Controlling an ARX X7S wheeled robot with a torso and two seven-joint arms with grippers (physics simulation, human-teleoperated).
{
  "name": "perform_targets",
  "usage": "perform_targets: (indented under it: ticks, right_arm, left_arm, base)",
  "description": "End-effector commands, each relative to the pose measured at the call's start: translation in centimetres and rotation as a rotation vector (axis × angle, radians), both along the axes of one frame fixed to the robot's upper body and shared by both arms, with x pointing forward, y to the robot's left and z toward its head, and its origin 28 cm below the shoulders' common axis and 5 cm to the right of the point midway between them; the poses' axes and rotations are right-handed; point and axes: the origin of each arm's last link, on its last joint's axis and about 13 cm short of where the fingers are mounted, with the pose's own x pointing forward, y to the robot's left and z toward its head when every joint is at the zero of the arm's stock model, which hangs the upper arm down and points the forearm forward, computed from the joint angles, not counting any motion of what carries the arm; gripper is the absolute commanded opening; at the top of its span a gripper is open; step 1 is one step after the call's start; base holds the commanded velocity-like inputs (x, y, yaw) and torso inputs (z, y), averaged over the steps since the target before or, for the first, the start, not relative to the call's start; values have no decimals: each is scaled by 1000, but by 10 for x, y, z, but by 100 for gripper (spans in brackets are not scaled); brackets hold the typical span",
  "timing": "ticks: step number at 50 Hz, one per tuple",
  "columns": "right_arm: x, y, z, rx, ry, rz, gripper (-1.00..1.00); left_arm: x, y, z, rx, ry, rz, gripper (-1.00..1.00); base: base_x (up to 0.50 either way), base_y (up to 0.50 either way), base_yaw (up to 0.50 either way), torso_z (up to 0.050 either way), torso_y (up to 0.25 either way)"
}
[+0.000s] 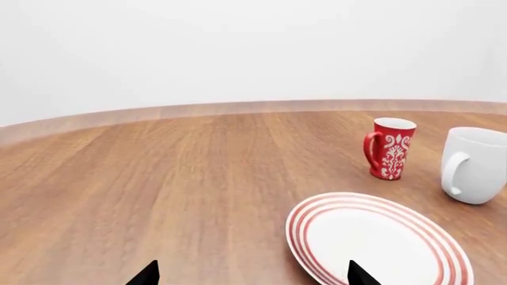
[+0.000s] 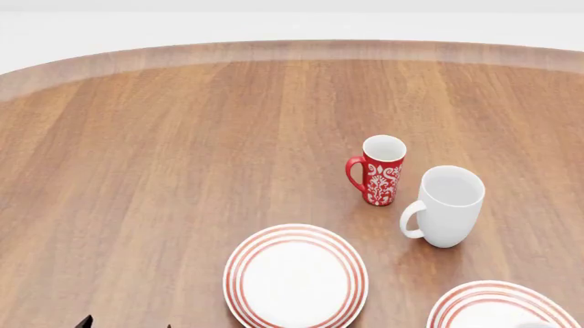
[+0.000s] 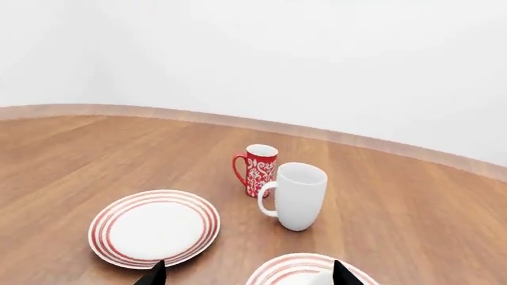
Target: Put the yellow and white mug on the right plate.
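Note:
No yellow mug shows clearly in any view. The right plate, white with red rings, lies at the bottom right edge of the head view and partly shows in the right wrist view. A small pale shape sits on it at the frame's bottom edge; I cannot tell what it is. My right gripper is open and empty, low over the table, with one fingertip over the right plate's rim. My left gripper is open and empty, beside the left plate; its tips show in the head view.
The left plate lies near the front middle of the round wooden table. A red white-patterned mug and a taller all-white mug stand upright behind the plates, close together. The table's curved far edge meets a white wall.

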Motion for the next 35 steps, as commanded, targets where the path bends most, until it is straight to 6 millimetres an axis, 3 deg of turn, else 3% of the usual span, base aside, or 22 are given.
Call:
perform_targets:
  ticks: [1, 12, 35]
  right_arm:
    - [-1, 12, 11, -63, -30, 61, 100]
    - [0, 21, 14, -96, -37, 116, 100]
    - [17, 45, 1, -127, 3, 285, 100]
  left_arm:
    - [0, 0, 1, -1, -4, 0, 100]
    - [0, 0, 1, -2, -3, 0, 100]
    - [0, 0, -1, -1, 0, -3, 100]
  base:
    - [0, 0, 0, 0, 0]
    - [0, 0, 0, 0, 0]
    - [0, 0, 0, 0, 0]
